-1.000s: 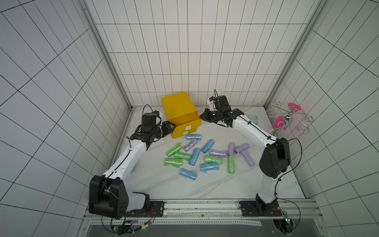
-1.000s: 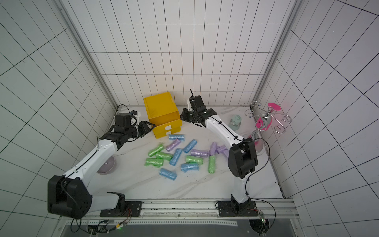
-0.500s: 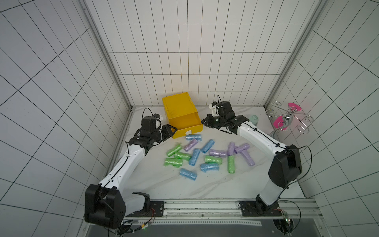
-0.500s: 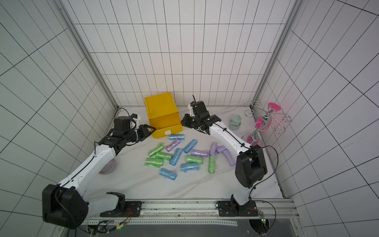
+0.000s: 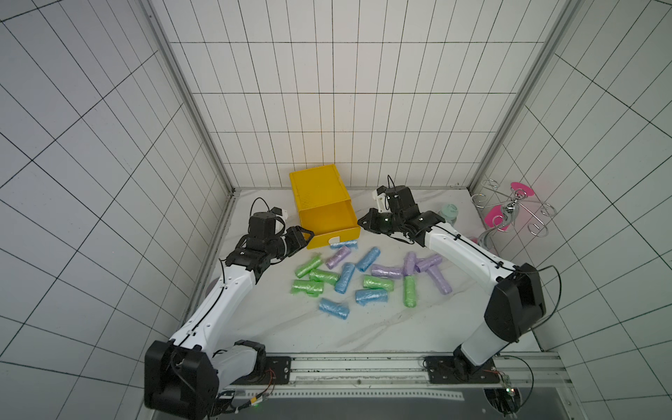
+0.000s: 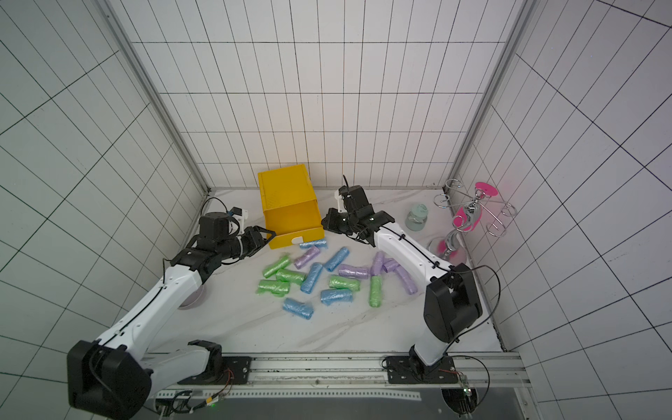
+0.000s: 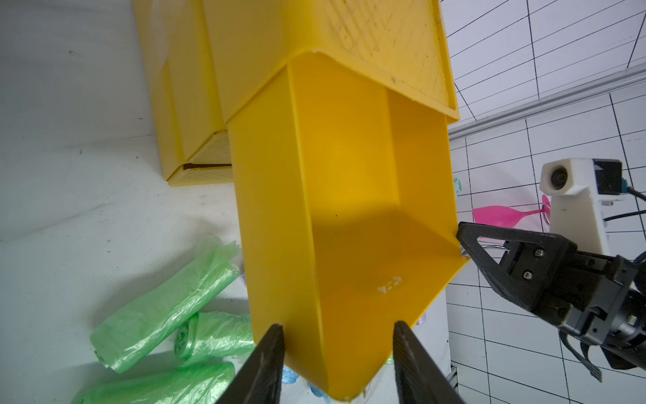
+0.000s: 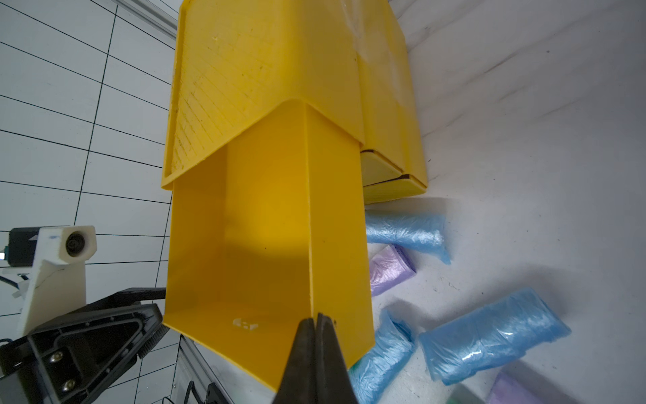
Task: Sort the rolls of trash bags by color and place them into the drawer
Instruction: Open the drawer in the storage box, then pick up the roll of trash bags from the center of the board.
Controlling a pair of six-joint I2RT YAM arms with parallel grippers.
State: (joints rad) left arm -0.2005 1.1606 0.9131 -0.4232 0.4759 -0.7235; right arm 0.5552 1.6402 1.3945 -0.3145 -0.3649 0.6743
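We are looking down on the table (image 5: 276, 320), taking the back wall as twelve o'clock. The yellow drawer (image 5: 320, 240) is standing pulled out of its yellow cabinet (image 5: 316, 185) at twelve o'clock. The rolls of trash bags (image 5: 344, 278) are all lying loose on the table at the drawer's six o'clock, with green, blue and lilac mixed together (one blue roll (image 5: 343, 244) is resting just beside the drawer's front). The left tool (image 7: 335, 328) is sitting released at the drawer's seven o'clock corner, its jaws parted to either side of that corner; we are not managing to tell whether they are touching it. The right tool (image 8: 316, 320) is sitting clenched with nothing between its fingers, its tip meeting the drawer's four o'clock corner. A pale green jar (image 5: 448, 212) is standing at the right tool's three o'clock.
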